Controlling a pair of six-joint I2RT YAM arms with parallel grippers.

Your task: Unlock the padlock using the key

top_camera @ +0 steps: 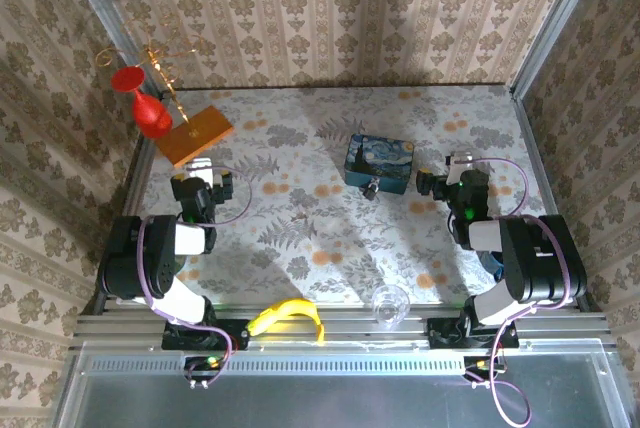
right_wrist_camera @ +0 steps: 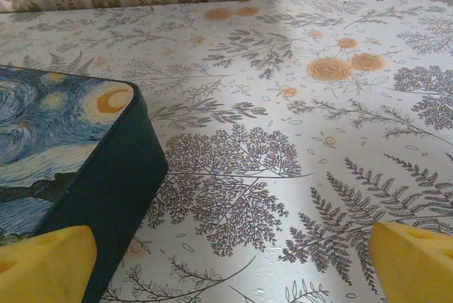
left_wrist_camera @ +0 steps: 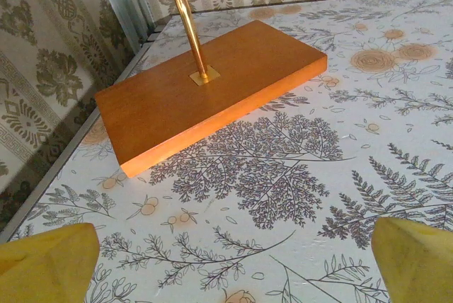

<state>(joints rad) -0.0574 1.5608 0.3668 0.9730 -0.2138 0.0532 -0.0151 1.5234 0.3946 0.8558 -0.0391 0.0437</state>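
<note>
Top external: padlock (top_camera: 372, 188) at near face of blue tin (top_camera: 380, 160), just left of right gripper (top_camera: 455, 178), well apart from left gripper (top_camera: 203, 180). Both spread wide, holding nothing. Likely a reach for right arm. Lock's long axis too small to tell.
</note>
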